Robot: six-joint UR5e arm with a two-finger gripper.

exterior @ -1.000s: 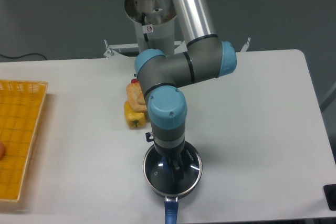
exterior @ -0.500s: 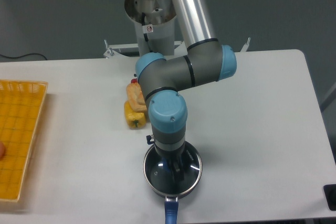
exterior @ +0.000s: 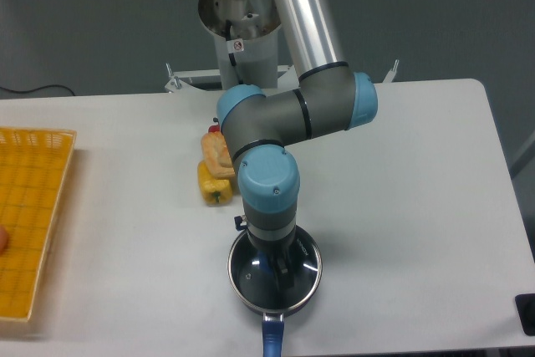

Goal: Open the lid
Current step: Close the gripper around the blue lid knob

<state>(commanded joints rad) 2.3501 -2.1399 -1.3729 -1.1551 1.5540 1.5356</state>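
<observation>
Jaws: the dark two-finger gripper (exterior: 277,268) points straight down over the centre of the pan; the wrist hides the fingertips, so I cannot tell whether they are parted or already closed on the knob; the blue central knob itself is barely visible beneath them, only a hint of blue at the middle. Round clear glass lid with thin silver metal rim (exterior: 305,250): seated flat on the dark saucepan with the blue handle (exterior: 272,339), rim level all round, no gap showing, so by the look of it not yet lifted; pan sits at the near edge of the white table (exterior: 401,190), handle pointing toward the camera. Change over the last second: the blue-capped wrist joint has crept slightly right and down, by a very small amount; the lid and pan have not shifted at all. Reading: the arm is settling its final alignment or grasp on the knob, not yet pulling; the task is at the grasp step, and the lift remains to be done. Outward: a yellow toy pepper (exterior: 213,187) and a sandwich-like toy (exterior: 216,152) lie just behind the arm's forearm, well apart from the pan; an orange plastic mesh tray (exterior: 33,215) at the far left edge, not involved.
</observation>
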